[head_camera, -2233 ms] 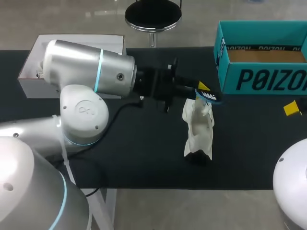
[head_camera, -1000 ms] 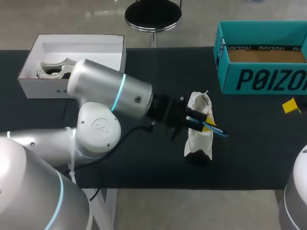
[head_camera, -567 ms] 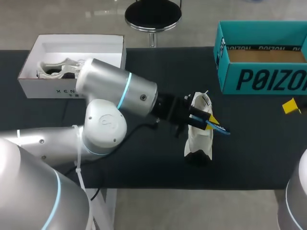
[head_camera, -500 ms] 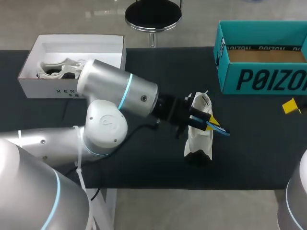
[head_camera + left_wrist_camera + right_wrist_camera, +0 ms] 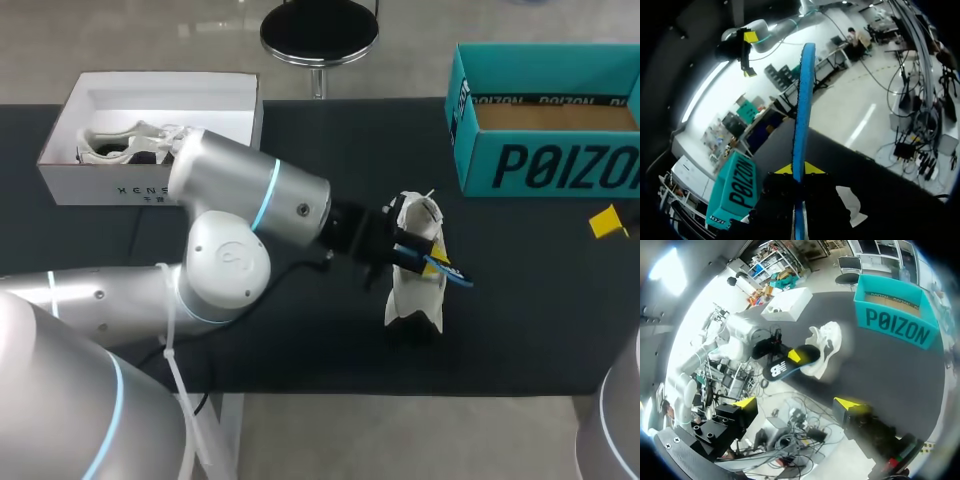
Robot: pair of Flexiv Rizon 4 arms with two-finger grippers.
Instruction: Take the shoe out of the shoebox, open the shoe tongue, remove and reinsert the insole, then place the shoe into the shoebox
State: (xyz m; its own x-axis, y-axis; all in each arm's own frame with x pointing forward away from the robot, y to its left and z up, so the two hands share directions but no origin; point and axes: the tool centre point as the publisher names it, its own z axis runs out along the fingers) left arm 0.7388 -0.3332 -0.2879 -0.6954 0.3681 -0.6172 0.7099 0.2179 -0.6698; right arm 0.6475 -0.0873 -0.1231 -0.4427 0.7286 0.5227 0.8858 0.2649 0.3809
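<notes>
The insole (image 5: 447,270) is gripped by the left pincer (image 5: 428,260) close over the white shoe (image 5: 413,290), which is stood on the counter (image 5: 530,310), while the right pincer (image 5: 799,405) is spread open well apart from that shoe.

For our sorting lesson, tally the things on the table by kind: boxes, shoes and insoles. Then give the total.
Boxes: 2 (white box, teal box)
Shoes: 2 (boxed shoe, loose shoe)
Insoles: 1 (insole, in the left gripper)
Total: 5
</notes>
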